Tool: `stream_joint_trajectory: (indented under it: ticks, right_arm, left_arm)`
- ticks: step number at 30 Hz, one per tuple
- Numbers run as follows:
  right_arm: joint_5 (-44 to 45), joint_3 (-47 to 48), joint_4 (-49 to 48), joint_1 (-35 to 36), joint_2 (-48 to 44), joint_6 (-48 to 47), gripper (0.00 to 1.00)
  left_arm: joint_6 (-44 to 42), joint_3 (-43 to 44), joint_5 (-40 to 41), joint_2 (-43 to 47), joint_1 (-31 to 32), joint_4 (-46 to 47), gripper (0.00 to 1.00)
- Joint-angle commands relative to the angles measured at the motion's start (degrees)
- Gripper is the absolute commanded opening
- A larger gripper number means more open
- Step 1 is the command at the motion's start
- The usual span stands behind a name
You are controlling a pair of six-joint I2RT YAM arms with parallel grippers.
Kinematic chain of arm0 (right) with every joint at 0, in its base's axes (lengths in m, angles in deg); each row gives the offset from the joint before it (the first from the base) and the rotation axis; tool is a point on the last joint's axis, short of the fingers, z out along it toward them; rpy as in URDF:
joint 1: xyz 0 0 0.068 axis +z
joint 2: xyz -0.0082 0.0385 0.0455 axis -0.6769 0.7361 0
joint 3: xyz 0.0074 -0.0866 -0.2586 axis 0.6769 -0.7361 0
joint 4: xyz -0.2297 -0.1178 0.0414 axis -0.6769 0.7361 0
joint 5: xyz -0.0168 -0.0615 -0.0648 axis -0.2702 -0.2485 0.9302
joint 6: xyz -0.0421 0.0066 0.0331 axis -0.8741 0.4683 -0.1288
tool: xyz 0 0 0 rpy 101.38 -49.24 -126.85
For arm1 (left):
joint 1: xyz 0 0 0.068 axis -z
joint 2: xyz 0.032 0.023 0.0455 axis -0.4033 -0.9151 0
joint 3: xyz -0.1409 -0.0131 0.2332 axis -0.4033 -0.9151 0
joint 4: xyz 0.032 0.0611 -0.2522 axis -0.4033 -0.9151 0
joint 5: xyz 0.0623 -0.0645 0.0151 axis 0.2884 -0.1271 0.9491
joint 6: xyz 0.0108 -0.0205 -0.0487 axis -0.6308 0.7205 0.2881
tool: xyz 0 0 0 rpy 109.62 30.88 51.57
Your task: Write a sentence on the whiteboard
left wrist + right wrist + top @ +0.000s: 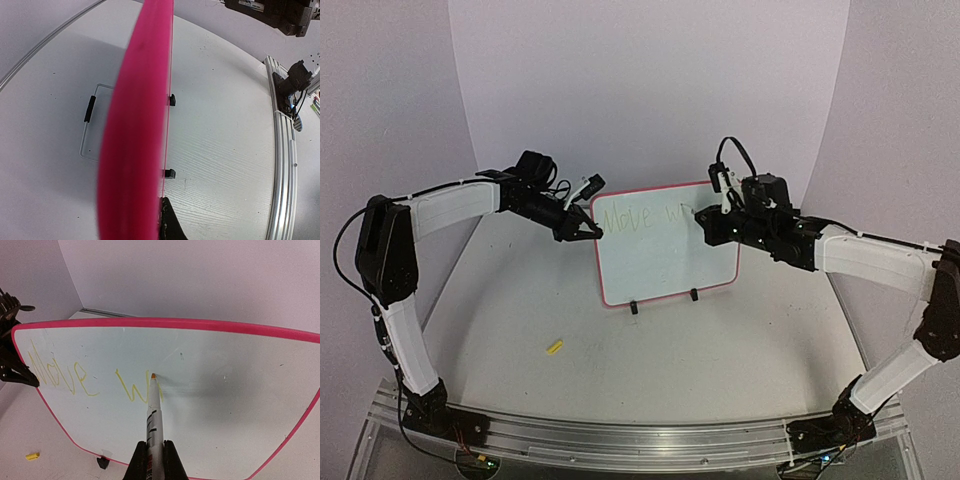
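Observation:
The whiteboard (665, 260), white with a pink frame, stands upright on two black feet (634, 308) at the middle of the table. My left gripper (592, 232) is shut on its left edge. In the left wrist view that pink edge (135, 125) fills the centre, with one black finger (170, 222) against it. My right gripper (154, 445) is shut on a silver marker (155, 420) whose orange tip (153, 376) touches the board. The sentence (65, 375) reads "Move w" in faint yellow, with the tip at the end of the "w". From above the sentence (640, 217) runs along the board's top.
A small yellow cap (555, 347) lies on the table in front of the board to the left, and the cap (32, 456) also shows in the right wrist view. An aluminium rail (640, 435) runs along the near edge. Pale backdrop walls enclose the table.

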Motion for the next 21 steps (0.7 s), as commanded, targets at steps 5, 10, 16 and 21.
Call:
stream_joint_trajectory:
  ticks: [5,10,16,21]
  right_arm:
    - [2.0,2.4,-1.1,-0.1,1.1,-0.7,0.00]
    - [2.5,2.5,-1.1,-0.1,1.3,-0.8,0.00]
    - [2.3,2.7,-1.1,-0.1,1.1,-1.1,0.00]
    - [1.5,0.5,-1.4,-0.1,-2.7,-0.6,0.00]
  left_arm:
    - [-4.1,-0.2,7.8,-1.3,0.2,-1.5,0.00]
    - [-4.1,-0.2,7.8,-1.3,0.2,-1.5,0.00]
    - [-4.1,-0.2,7.8,-1.3,0.2,-1.5,0.00]
    - [-4.1,-0.2,8.1,-1.4,0.2,-1.5,0.00]
